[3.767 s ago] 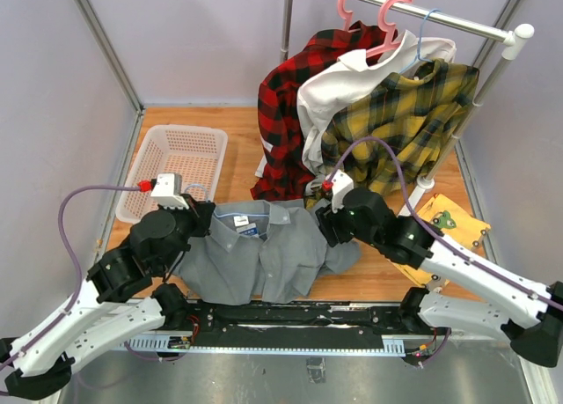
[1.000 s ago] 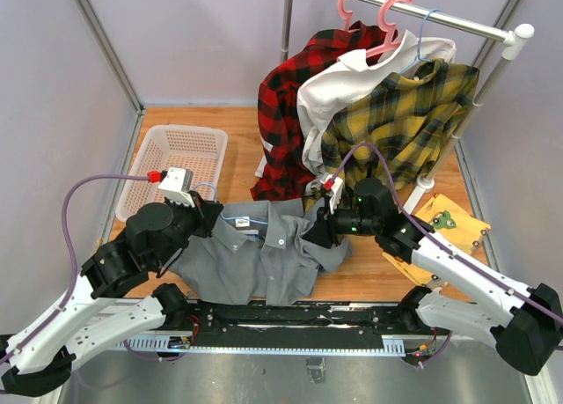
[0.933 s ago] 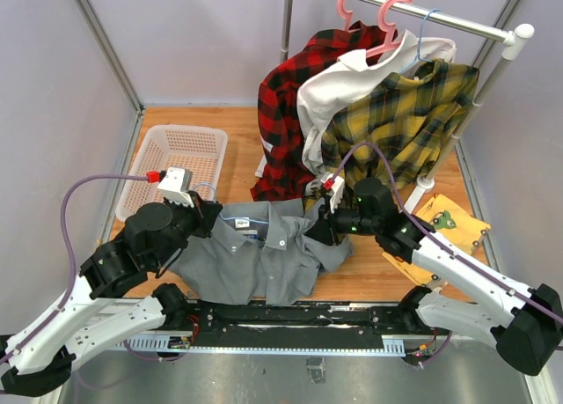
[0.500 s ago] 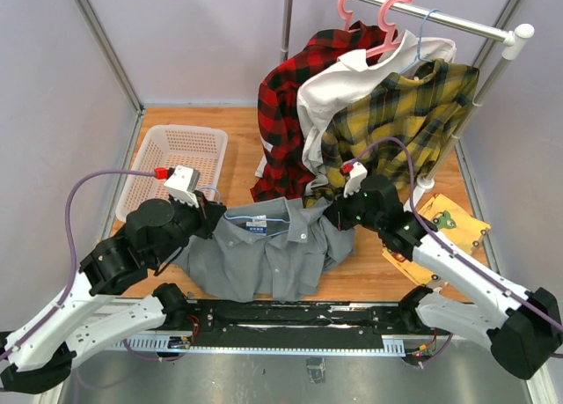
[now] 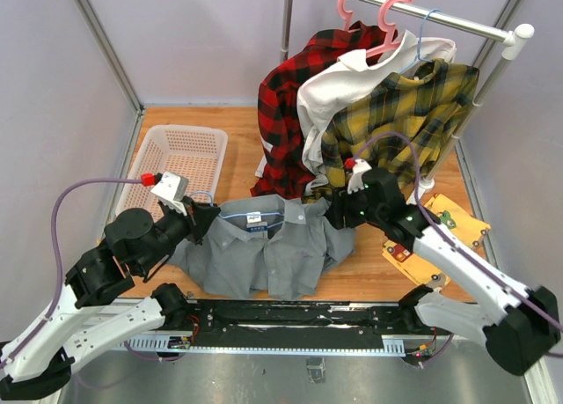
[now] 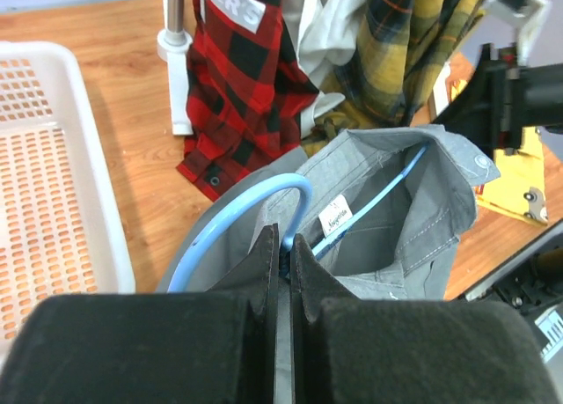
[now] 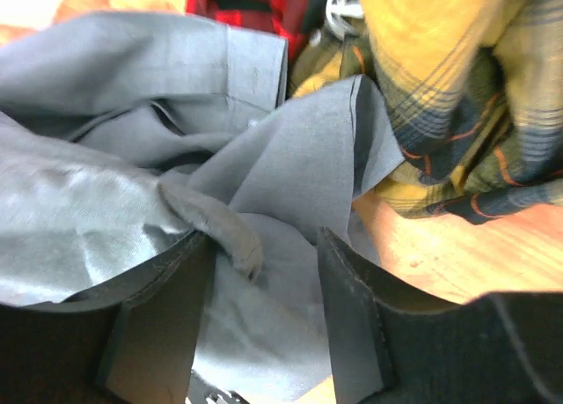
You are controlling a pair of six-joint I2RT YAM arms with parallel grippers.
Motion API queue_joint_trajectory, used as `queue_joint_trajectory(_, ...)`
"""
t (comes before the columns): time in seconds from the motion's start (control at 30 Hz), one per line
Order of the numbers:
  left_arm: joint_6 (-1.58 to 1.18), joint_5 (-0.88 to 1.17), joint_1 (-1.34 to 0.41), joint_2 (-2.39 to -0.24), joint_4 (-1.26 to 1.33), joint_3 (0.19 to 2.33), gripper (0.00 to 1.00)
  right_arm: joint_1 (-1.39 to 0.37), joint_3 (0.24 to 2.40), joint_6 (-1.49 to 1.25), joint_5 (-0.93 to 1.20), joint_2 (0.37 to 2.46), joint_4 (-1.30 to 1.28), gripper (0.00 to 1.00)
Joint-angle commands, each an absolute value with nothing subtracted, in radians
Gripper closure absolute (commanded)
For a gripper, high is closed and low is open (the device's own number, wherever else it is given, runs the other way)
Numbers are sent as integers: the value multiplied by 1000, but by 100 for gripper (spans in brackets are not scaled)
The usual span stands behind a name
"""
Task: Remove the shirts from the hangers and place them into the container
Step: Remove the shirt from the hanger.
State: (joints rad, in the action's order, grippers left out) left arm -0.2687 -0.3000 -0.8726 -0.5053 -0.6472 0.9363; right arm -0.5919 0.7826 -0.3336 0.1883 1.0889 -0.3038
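A plain grey long-sleeved collared shirt (image 5: 264,256) lies spread on the wooden bench (image 5: 230,121) in the lower middle of the overhead view, collar toward the top of the frame, with a thin light-blue wire hanger (image 5: 233,216) inside the neck opening. The left claw (image 5: 204,221) sits at the shirt's left shoulder. In the left wrist view its two black fingers (image 6: 264,254) are pressed together on the curved hook of the light-blue hanger (image 6: 264,187), whose arm runs on into the open collar of the grey shirt (image 6: 387,219). The right claw (image 5: 337,212) is at the shirt's right shoulder, right of centre. In the right wrist view its jaws stand well apart (image 7: 264,241), with a raised fold of the grey cloth (image 7: 106,202) lying loose between them, pinched by neither finger. The white rectangular perforated plastic laundry basket (image 5: 176,129) stands on the bench at the left of the overhead view, just beyond the left arm and apart from the grey shirt. In the upper right a metal rail (image 5: 457,21) carries three hung shirts side by side: a red-and-black buffalo plaid shirt (image 5: 286,113), a plain white shirt (image 5: 339,87) and a yellow-and-dark-green plaid shirt (image 5: 405,113). Their lower edges come down to just above the grey collar. Two thick pink plastic hangers (image 5: 389,21) hook over the rail.
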Motion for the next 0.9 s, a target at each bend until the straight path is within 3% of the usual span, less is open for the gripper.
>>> queue_joint_trajectory(0.0, -260, -357, -868, -486, -572, 934, 99, -580, 789, -333, 139, 913, -370, 45)
queue_joint_trajectory(0.17, -247, -359, -868, -523, -585, 926, 100, -581, 732, -362, 297, 718, -237, 31)
queue_joint_trajectory(0.3, -243, -317, -867, -559, -563, 916, 99, -629, 709, -420, 381, 688, -112, 21)
queue_joint_trajectory(0.4, -244, -281, -868, -581, -545, 908, 100, -754, 756, -367, 249, 752, -134, 17)
queue_joint_trajectory(0.53, -243, -214, -868, -612, -560, 925, 100, -948, 878, -298, -41, 874, -227, 2)
queue_joint_trajectory(0.87, -265, -208, -868, -629, -590, 940, 99, -1016, 991, -283, -197, 1104, -302, 2)
